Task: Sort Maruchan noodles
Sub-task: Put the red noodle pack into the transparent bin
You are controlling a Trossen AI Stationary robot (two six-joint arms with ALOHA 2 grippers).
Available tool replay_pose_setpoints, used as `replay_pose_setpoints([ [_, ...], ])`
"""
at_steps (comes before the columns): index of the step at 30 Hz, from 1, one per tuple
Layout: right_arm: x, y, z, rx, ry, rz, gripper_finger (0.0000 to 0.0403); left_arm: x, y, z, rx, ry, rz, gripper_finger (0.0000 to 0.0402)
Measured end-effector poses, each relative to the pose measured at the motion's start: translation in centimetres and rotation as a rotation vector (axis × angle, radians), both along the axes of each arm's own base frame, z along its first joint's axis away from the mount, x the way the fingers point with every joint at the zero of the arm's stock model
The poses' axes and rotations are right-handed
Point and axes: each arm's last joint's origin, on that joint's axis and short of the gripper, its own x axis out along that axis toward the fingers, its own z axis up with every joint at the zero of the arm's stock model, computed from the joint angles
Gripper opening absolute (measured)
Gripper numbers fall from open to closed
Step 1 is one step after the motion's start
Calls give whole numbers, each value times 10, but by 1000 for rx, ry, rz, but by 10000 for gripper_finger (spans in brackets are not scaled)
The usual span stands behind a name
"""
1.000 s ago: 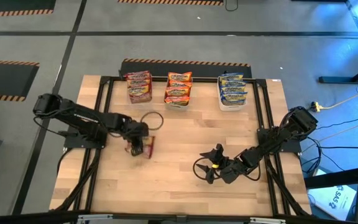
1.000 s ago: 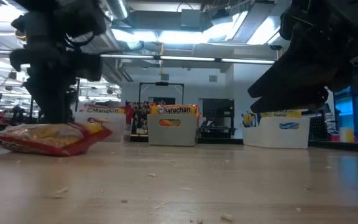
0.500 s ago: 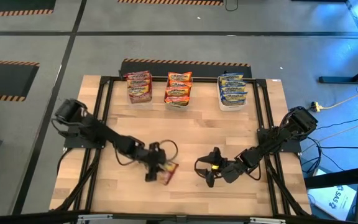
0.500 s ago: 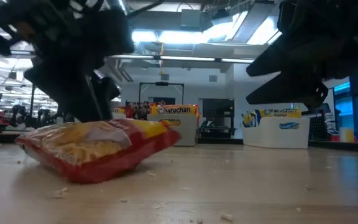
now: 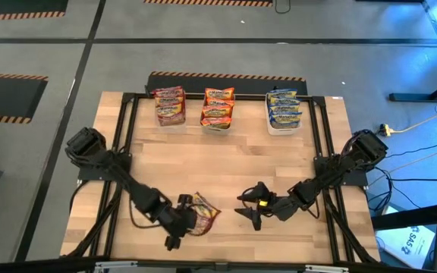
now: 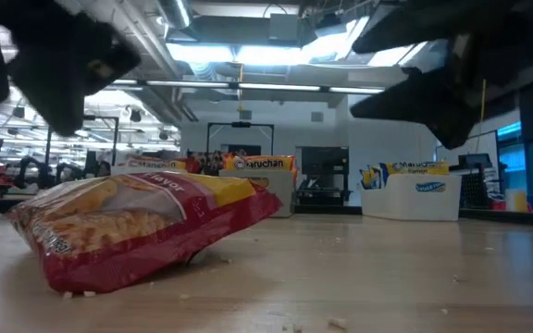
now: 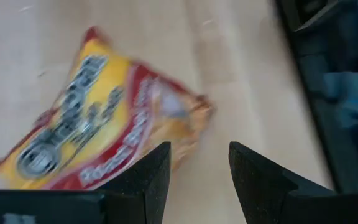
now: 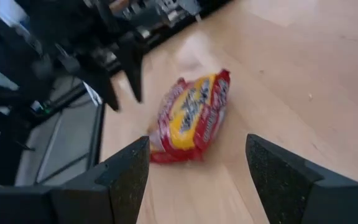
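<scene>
Left gripper [image 5: 174, 227]: low at the desk's [image 5: 226, 163] front, just beside the red-and-yellow noodle packet [image 5: 202, 214]; jaws part open, holding nothing, packet lying just ahead of them.
Right gripper [image 5: 247, 210]: near the packet's other side, apart from it; jaws wide, empty.
Packet: flat on the desk between both grippers, loose.
Sorted packets [image 5: 217, 108]: in three tubs [image 5: 281, 129] along the desk's far edge.

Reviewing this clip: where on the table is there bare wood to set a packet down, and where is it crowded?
Bare wood spans the middle of the table, between the three tubs at the far edge and the grippers. It is crowded at the near edge: the red packet lies beside the left gripper, with the right gripper open close by.
</scene>
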Motion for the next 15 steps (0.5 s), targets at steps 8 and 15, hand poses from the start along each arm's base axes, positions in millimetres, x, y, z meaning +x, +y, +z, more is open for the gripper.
replay_pose_setpoints([
  [8,24,-9,12,36,-31,28,250,-26,-1,-30,82,-41,153,158],
  [15,78,-26,4,132,80,110,250,-33,3,-48,-1,-133,167,158],
])
